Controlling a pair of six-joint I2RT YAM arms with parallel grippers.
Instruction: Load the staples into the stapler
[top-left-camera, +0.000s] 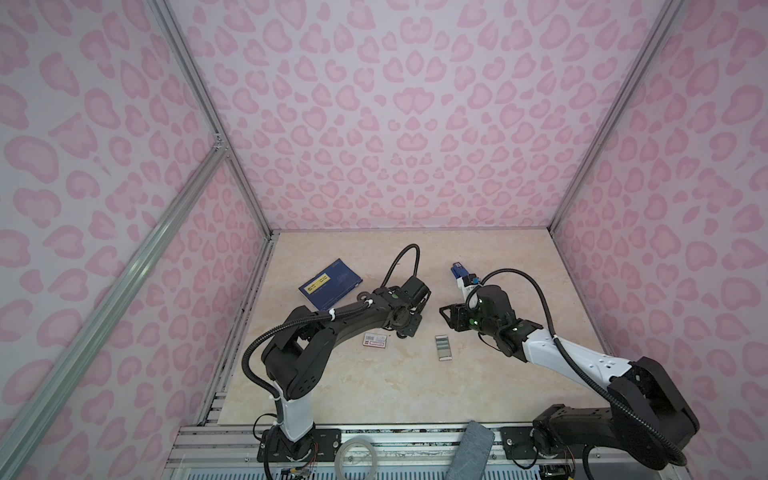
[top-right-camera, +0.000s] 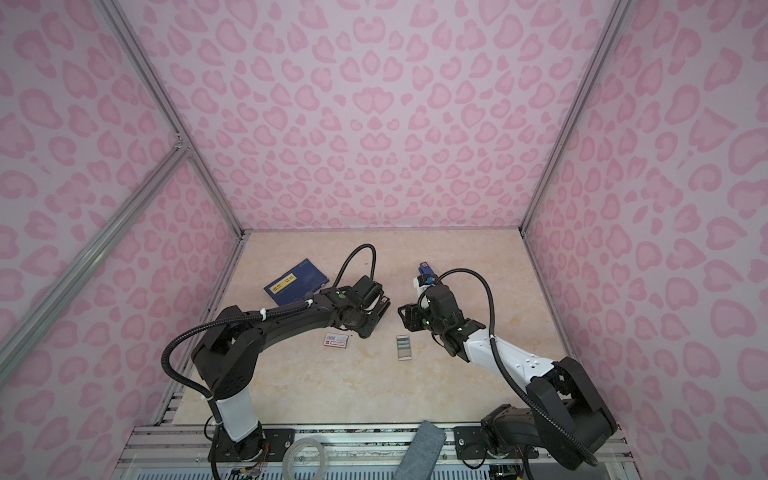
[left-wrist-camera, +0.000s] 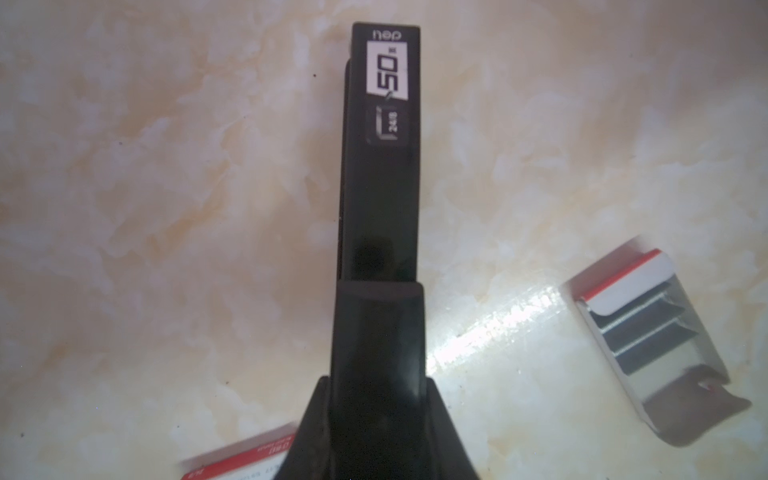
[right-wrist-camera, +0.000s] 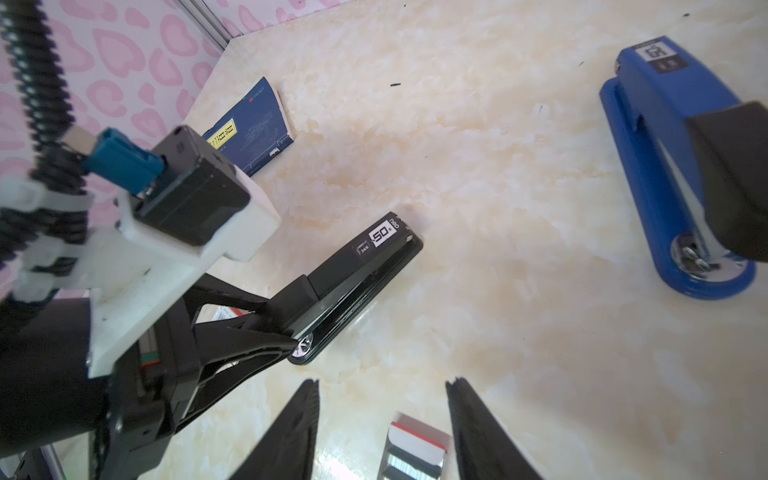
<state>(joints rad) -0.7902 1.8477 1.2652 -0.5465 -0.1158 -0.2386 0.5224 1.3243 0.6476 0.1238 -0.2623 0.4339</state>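
Pink heart-patterned walls enclosed a beige marbled counter (top-left-camera: 374, 386). From the left lay one dark blue booklet with a yellow label (top-left-camera: 330, 284) and one small white red-labelled box (top-left-camera: 375, 340), then the left claw (left-wrist-camera: 376, 386) pinching one long black stapler (left-wrist-camera: 380, 187) at its front. One open tray held the silvery staples (top-left-camera: 443, 348), which lay between the two claws and touched neither. Next, the right claw (right-wrist-camera: 382, 381) hung spread and empty, and one blue stapler (top-left-camera: 458, 271) lay farthest right.
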